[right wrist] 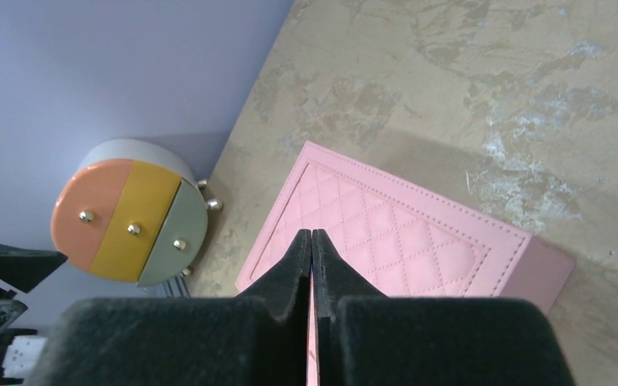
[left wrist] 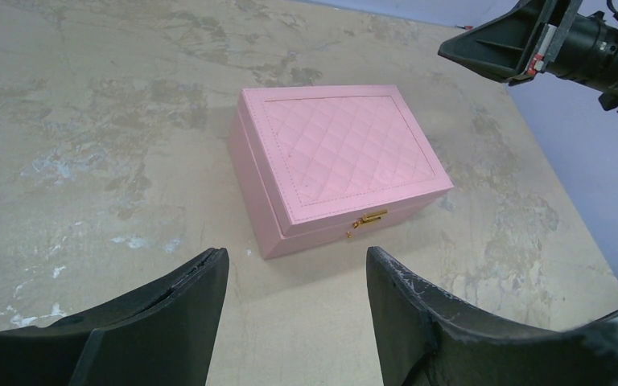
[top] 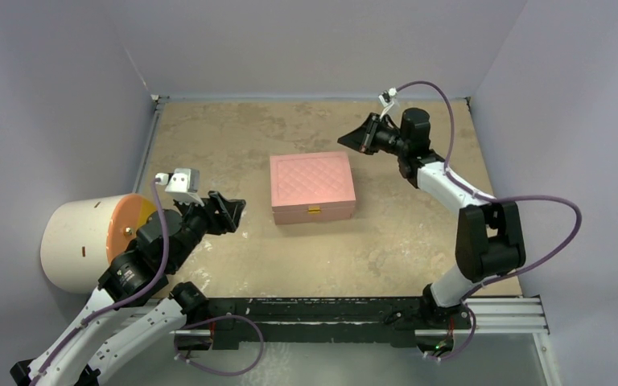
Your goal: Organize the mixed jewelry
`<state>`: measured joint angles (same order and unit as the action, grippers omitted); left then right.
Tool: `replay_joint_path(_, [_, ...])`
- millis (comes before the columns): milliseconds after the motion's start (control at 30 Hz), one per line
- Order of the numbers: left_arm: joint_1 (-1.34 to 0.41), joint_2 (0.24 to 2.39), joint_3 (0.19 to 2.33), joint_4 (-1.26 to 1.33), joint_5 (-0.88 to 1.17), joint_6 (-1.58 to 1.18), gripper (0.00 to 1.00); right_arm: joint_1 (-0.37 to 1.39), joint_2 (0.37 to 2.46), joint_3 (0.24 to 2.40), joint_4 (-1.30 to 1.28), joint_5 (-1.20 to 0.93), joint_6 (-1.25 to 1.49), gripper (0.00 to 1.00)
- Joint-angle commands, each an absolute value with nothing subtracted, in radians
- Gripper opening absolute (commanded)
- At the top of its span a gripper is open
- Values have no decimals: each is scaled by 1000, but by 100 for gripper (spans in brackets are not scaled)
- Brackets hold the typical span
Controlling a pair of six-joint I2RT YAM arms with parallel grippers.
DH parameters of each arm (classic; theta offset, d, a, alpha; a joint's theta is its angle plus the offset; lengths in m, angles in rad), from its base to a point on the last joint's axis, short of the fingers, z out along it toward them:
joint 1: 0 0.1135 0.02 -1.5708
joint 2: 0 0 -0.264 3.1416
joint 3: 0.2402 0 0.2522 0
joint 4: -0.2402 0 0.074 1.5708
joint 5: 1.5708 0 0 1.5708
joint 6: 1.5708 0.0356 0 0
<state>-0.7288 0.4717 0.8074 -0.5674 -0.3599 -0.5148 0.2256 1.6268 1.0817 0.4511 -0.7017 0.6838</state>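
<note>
No mixed jewelry shows in any view; it is hidden or out of view. A closed pink quilted box (top: 312, 188) with a gold clasp sits mid-table, also seen as the pink box (left wrist: 339, 165) and the pink box (right wrist: 394, 241). My left gripper (top: 231, 211) hovers left of the box, open and empty; in its wrist view the left gripper (left wrist: 298, 265) faces the clasp side. My right gripper (top: 352, 137) hangs above the table behind the box's right end, shut with nothing in it; the right gripper (right wrist: 312, 235) points nearly level.
A round white drawer unit (top: 88, 241) lies at the left table edge, its face split into peach, yellow and grey-green drawers with small knobs, seen again as the drawer unit (right wrist: 133, 221). Walls close the table on the left, back and right.
</note>
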Motion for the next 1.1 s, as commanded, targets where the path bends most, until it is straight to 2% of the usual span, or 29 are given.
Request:
replay_joint_path(0, [-725, 480, 823, -546, -357, -528, 63, 279, 1525, 1078, 321, -641, 589, 0])
replay_joint_path(400, [-719, 505, 824, -548, -358, -529, 63, 509, 1369, 1064, 4, -294, 425, 0])
replay_joint_path(733, [-716, 508, 824, -548, -356, -528, 63, 696, 1460, 1156, -223, -64, 351, 0])
replay_joint_path(1067, [-715, 506, 825, -548, -353, -526, 63, 759, 1526, 1193, -261, 14, 344, 0])
